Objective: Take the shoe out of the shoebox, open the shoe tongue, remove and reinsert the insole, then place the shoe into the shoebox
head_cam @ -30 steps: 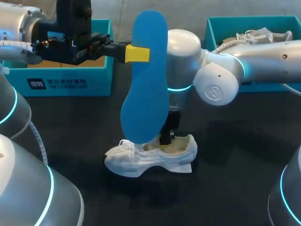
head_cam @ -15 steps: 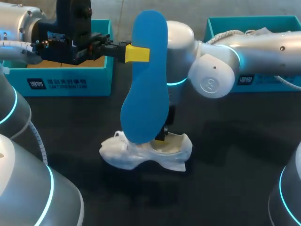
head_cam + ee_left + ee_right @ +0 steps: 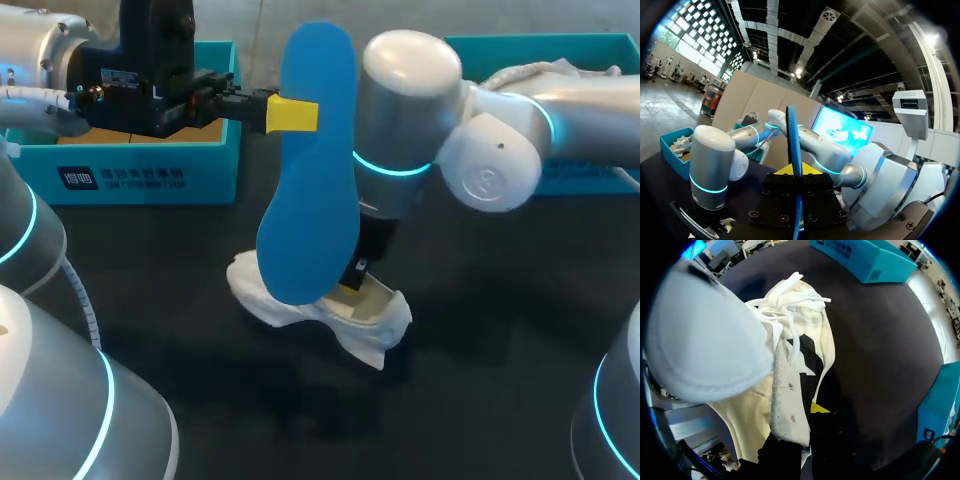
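Plainly, white print on shoebox; L jaws pinch insole.

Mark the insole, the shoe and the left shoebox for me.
insole (image 3: 310,170), head view, middle of its blue face.
shoe (image 3: 340,322), head view, its white side wall.
left shoebox (image 3: 205,165), head view, front wall.

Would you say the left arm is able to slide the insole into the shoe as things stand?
Probably not yet: the left gripper holds the insole above the shoe, but the right gripper, shut on the shoe's wall, fills its opening.
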Robot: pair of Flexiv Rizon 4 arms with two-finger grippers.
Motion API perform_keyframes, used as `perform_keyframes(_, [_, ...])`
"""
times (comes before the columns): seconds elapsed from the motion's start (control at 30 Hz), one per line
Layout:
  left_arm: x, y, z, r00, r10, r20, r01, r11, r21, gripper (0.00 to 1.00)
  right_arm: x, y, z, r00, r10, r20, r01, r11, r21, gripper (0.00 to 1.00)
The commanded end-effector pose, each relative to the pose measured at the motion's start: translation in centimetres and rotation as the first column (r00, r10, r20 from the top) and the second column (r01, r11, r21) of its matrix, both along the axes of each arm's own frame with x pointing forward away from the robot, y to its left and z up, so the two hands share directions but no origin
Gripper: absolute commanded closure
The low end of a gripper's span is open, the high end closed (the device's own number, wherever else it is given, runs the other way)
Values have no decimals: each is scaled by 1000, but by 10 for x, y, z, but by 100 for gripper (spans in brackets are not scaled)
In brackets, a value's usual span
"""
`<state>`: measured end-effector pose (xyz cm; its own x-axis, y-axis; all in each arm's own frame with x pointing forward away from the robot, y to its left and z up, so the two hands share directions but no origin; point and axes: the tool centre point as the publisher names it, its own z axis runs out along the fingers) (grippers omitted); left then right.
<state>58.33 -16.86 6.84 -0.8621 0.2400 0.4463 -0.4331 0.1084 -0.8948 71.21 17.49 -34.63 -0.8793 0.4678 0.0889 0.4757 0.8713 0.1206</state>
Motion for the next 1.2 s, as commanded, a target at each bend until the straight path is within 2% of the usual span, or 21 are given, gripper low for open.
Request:
perform_keyframes(0.03, [0, -1, 0, 1000, -1, 0, 1, 1000, -1, 100, -13, -10, 8, 994, -102, 41, 101, 994, 32, 100])
perform_keyframes(0.1, [0, -1, 0, 1000, -1, 0, 1, 1000, -1, 100, -15, -10, 7, 987, -156, 40, 154, 987, 39, 100])
perform_keyframes(0.17, [0, -1, 0, 1000, -1, 0, 1, 1000, -1, 100, -18, -11, 7, 976, -213, 49, 214, 977, 0, 100])
perform_keyframes(0.2, [0, -1, 0, 1000, -1, 0, 1, 1000, -1, 100, -19, -10, 8, 972, -230, 51, 229, 973, 31, 100])
perform_keyframes(0.4, [0, -1, 0, 1000, -1, 0, 1, 1000, -1, 100, -19, -8, 11, 937, -344, 59, 343, 939, 27, 100])
perform_keyframes(0.83, [0, -1, 0, 1000, -1, 0, 1, 1000, -1, 100, -20, -9, 5, 826, -559, 72, 558, 829, 31, 100])
perform_keyframes(1.0, [0, -1, 0, 1000, -1, 0, 1, 1000, -1, 100, -22, -11, 6, 778, -624, 65, 627, 778, -38, 100])
perform_keyframes(1.2, [0, -1, 0, 1000, -1, 0, 1, 1000, -1, 100, -29, -13, 2, 713, -698, 65, 700, 714, -9, 100])
